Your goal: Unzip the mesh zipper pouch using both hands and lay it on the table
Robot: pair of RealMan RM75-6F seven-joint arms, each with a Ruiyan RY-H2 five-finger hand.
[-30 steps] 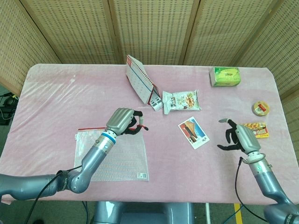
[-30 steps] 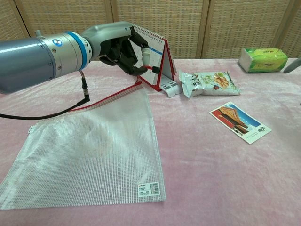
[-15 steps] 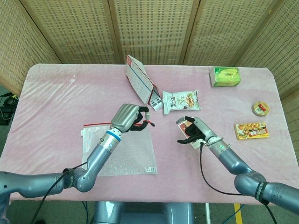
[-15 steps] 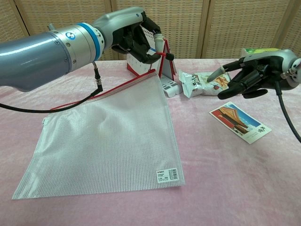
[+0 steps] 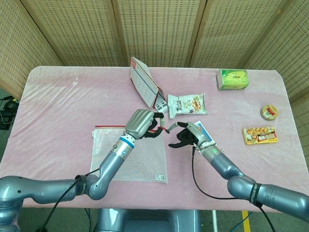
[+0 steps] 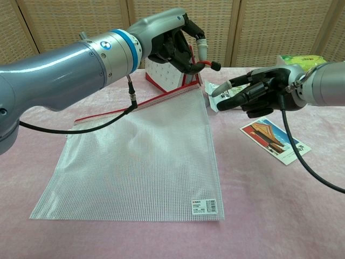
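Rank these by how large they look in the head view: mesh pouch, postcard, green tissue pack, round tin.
1. mesh pouch, clearly largest.
2. green tissue pack.
3. round tin, smallest.
The postcard is mostly hidden under the right hand, so I cannot rank it.

You have a table [image 5: 72,101] covered in pink cloth. Your left hand holds up the mesh zipper pouch [image 5: 130,162] near the front edge, and on the table lie a standing desk calendar [image 5: 144,87] toward the back, a snack packet [image 5: 187,104] beside it, a postcard [image 6: 275,139], a green tissue pack [image 5: 232,79], a small round tin [image 5: 269,112] and a flat orange packet [image 5: 260,135].
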